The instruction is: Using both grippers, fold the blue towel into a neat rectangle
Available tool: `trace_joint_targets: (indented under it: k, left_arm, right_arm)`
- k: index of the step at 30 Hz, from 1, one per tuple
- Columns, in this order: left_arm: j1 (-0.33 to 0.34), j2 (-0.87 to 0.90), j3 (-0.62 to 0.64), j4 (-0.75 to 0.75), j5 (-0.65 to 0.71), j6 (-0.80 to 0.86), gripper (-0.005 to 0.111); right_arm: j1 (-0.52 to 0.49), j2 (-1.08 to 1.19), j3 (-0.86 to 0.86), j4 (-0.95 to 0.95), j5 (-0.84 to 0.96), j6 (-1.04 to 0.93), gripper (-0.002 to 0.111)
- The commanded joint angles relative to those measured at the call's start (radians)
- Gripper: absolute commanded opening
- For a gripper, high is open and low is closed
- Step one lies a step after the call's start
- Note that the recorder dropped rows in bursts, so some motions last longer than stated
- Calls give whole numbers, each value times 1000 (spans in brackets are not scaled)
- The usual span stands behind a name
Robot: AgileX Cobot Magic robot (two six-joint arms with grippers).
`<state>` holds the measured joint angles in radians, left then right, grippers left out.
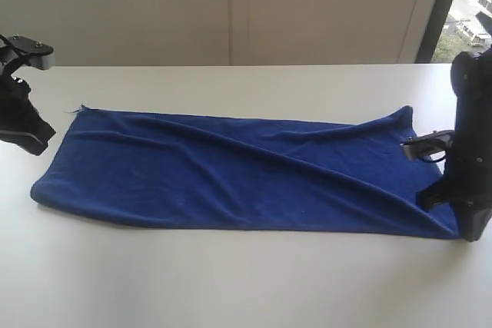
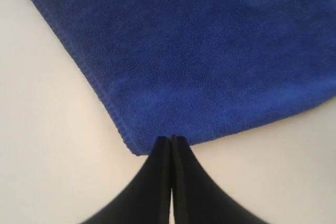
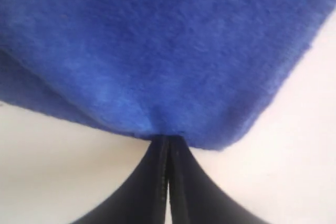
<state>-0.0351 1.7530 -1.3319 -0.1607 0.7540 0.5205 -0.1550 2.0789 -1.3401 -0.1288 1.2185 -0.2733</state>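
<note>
A blue towel (image 1: 231,170) lies on the bench (image 1: 231,282), long axis left to right. The right hand (image 3: 169,140) is clamped on its right end. The left hand (image 2: 171,141), closed, hovers by its left edge.

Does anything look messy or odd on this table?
Yes. The blue towel is not lying flat: long diagonal creases cross it, and its right end is puckered where the right gripper pinches its edge.

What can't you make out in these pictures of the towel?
Left wrist view: the blue towel's hem behind the left gripper; its shut tips cover it.
Right wrist view: how much cloth the right gripper holds; the tips cover the towel's edge.
All views: layer count; top layer hides it.
</note>
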Motion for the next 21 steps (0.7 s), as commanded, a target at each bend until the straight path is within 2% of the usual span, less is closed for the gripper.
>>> trace_joint_targets:
  k: [1,4,7,9,12,15,19,21]
  left_arm:
    - [3,-12,7,-9,55,-5,0]
    - [3,-12,7,-9,93,-11,0]
    - [3,-12,7,-6,127,-56,0]
    - [3,-12,7,10,133,-99,0]
    - [30,-12,7,20,128,-184,0]
    - [101,-5,7,-52,160,-181,0]
    - [267,43,9,-381,295,-11,0]
    - [342,68,18,-525,311,87,0]
  right_arm:
    - [-51,-30,5,-31,3,14,0]
    - [-54,-86,5,57,3,-16,0]
    - [-29,-163,3,373,-59,-188,0]
    - [9,-185,3,559,-92,-284,0]
    - [105,-173,3,721,-147,-418,0]
    - [224,-152,3,788,-189,-556,0]
    - [382,-137,1,782,-318,-595,0]
    - [430,-132,-4,778,-401,-595,0]
